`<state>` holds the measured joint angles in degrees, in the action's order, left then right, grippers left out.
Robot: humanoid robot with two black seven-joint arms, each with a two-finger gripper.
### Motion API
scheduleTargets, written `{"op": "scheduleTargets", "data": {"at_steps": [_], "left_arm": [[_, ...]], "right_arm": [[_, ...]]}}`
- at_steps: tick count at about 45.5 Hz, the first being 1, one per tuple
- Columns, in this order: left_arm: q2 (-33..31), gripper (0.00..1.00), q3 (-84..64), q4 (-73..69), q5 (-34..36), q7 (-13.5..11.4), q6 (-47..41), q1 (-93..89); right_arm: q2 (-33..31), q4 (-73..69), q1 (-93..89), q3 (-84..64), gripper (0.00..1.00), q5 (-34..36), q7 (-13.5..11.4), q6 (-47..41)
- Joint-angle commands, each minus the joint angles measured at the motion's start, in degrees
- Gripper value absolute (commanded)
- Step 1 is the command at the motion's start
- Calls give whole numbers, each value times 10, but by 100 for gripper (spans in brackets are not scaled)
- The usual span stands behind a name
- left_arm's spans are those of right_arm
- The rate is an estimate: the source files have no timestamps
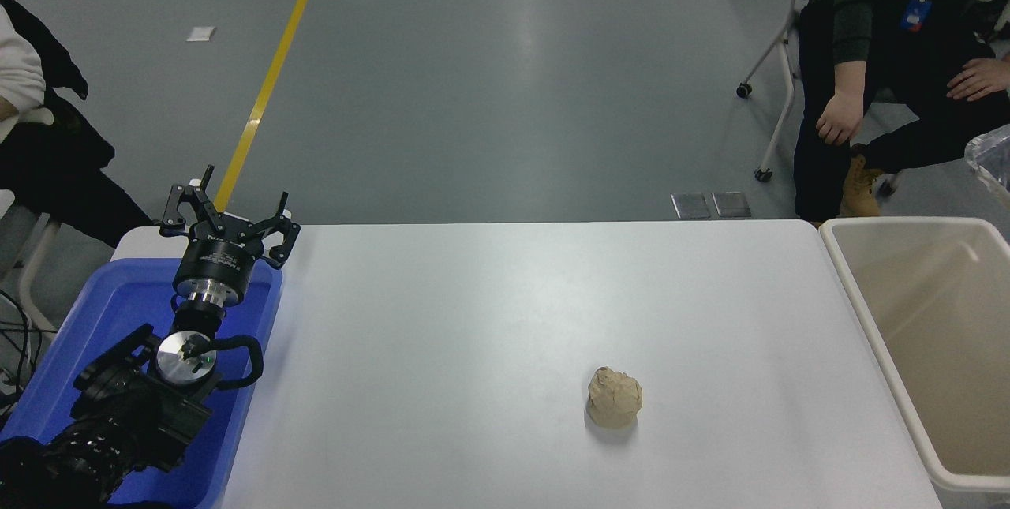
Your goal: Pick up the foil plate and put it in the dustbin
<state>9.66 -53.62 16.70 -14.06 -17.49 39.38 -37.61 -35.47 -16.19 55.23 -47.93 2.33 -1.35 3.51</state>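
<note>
We see the left gripper (229,205) parked at the lower left above the blue tub (118,312), its jaws spread apart and holding nothing. A crumpled tan paper ball (615,396) sits alone on the white surface (489,296), well apart from the beige dustbin (856,288) at the right edge. We cannot find the foil plate anywhere. A person (876,59) sits beyond the far right corner.
</note>
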Motion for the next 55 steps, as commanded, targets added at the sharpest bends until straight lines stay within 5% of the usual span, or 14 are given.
{"op": "scheduleTargets", "data": {"at_steps": [1, 31, 33, 37, 55], "left_arm": [[0, 99, 0, 0, 0, 0, 0, 0], [0, 99, 0, 0, 0, 0, 0, 0], [0, 99, 0, 0, 0, 0, 0, 0], [0, 99, 0, 0, 0, 0, -1, 0], [0, 99, 0, 0, 0, 0, 0, 0]], "right_arm": [[39, 33, -120, 86, 0, 7, 3, 59], [72, 41, -174, 99, 1, 7, 3, 69], [71, 41, -173, 98, 26, 7, 0, 69], [67, 39, -168, 98, 96, 0, 0, 69], [39, 23, -118, 87, 100, -4, 0, 59]]}}
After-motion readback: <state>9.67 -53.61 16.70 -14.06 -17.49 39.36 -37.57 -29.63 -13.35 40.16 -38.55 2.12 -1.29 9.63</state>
